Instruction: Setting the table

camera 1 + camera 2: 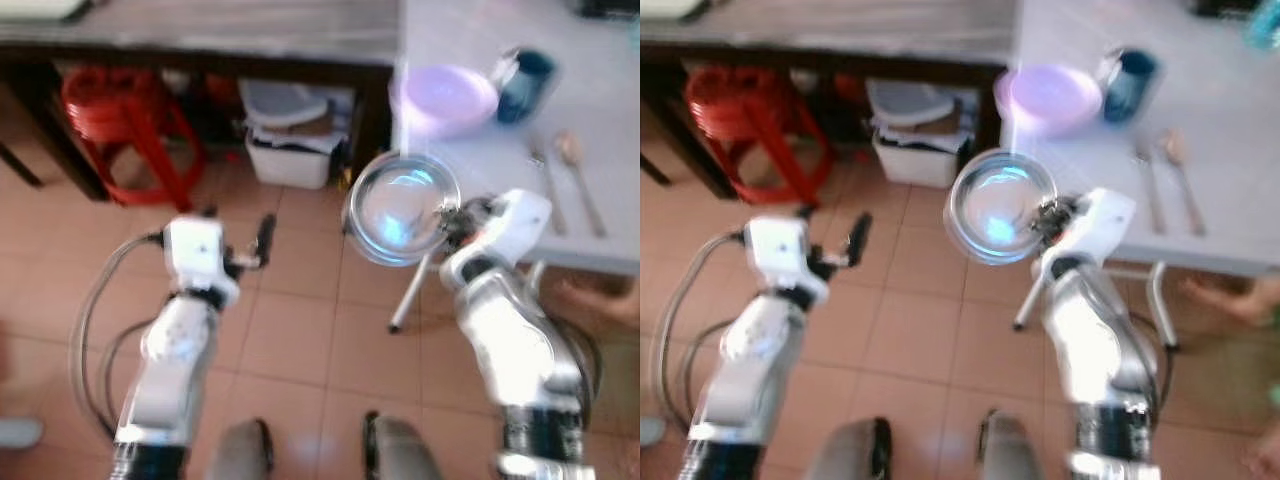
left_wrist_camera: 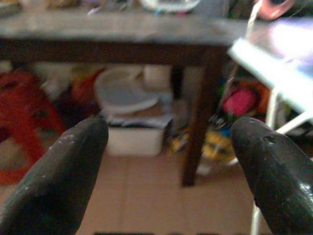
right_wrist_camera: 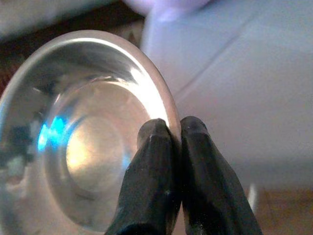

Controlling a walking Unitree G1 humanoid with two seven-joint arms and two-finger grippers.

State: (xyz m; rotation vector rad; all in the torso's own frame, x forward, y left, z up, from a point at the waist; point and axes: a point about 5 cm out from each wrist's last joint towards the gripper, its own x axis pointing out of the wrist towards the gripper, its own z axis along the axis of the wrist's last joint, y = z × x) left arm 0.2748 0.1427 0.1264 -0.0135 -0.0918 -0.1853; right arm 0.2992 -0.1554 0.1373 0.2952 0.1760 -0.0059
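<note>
Our right gripper point(image 3: 175, 142) pinches the steel bowl point(image 1: 400, 208) by its thin rim; it seems light but slippery. Left gripper point(image 2: 168, 147) fingers stand open

Two silver-white arms w/ rounded glossy shells, jointed in segments. Left arm point(image 1: 175, 340): boxy white wrist block, black collar at the base, grey cable point(image 1: 90, 310) looping out from the wrist and back down the forearm. Left pincer point(image 1: 262, 240): black, on a short black bracket off the block; its fingers point(image 2: 58, 176) are thick, matte black, rounded at the tips, lightly scuffed. Right arm point(image 1: 510, 340): bulkier shell, black ribbed band near the base, dark wiring and small hardware at the wrist, orange-red spot beside it. Right pincer point(image 3: 178, 142): two black fingers, smooth, blunt-tipped. Two grey-black feet point(image 1: 245, 450) w/ rounded toes.
</note>
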